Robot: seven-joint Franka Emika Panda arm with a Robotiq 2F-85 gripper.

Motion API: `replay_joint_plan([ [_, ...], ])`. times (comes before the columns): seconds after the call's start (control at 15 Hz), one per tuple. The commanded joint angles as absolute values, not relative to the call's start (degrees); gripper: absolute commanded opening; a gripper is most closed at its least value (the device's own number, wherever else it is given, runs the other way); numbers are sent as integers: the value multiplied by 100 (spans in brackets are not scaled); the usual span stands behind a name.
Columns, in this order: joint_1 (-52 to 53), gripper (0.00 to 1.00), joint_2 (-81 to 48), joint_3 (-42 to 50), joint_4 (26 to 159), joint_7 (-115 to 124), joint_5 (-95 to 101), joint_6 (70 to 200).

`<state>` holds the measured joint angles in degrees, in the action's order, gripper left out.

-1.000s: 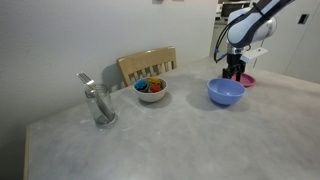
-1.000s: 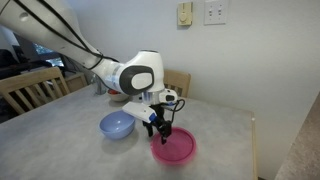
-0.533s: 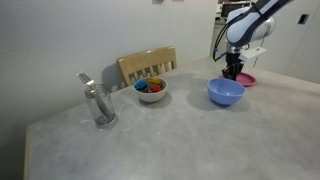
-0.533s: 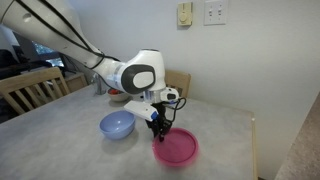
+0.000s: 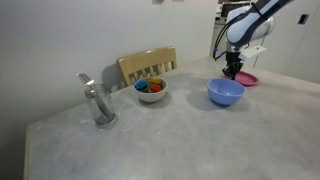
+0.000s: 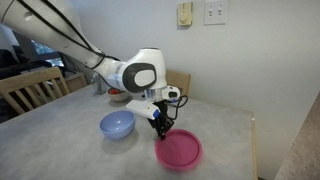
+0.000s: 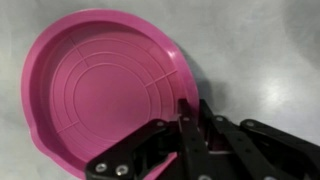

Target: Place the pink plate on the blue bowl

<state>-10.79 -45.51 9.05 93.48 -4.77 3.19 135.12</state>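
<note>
**Position.** The end effector (image 7: 186,106) stands at the rim of the pink plate (image 7: 100,90) with its fingers drawn almost together. In the wrist view they appear clenched on the thin rim wall on the side nearest the wrist. How deep the rim sits between the pads cannot be seen. Seen from the room, the plate lies flat on the worktop (image 6: 70,150). It is just beside the blue bowl (image 6: 117,124) and does not touch it.

**Step in hand (judged): secure the rim pinch, then lift.**
1. Seat the rim fully between the pads. A shallow pinch on smooth plastic is likely to slip.
2. Raise straight up until the plate's free edge is above the bowl's rim. A plate held by one edge will probably droop, so allow for that.
3. Carry the plate across level and centre it. It looks about as wide as the bowl's rim, so there is little margin for offset.
4. Lower it until it rests on the bowl, then release.

**Edges and room.** In an exterior view the plate (image 6: 178,150) lies nearer the worktop's edge than anything else on it, on the side away from the bowl. An outward push could slide it off. The short path to the bowl is open. The white bowl (image 5: 150,89), the chair (image 5: 147,65) and a metal object (image 5: 97,103) stand well apart beyond the bowl, out of the way.
</note>
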Motion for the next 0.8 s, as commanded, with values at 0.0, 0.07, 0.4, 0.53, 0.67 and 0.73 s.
replay_joint_plan([
  [0.0, -748, 3, -4413, 1275, 9556, -109, 951, 13887],
  [0.07, -598, 3, -4356, 1431, 9646, 55, 1227, 14009],
  [0.4, -24, 3, -4261, 1982, 9825, 780, 2265, 14317],
  [0.53, 131, 3, -4214, 2079, 9910, 972, 2491, 14358],
  [0.67, 225, 3, -4106, 2073, 10042, 1041, 2629, 14381],
  [0.73, 255, 3, -4033, 2049, 10121, 1039, 2675, 14388],
])
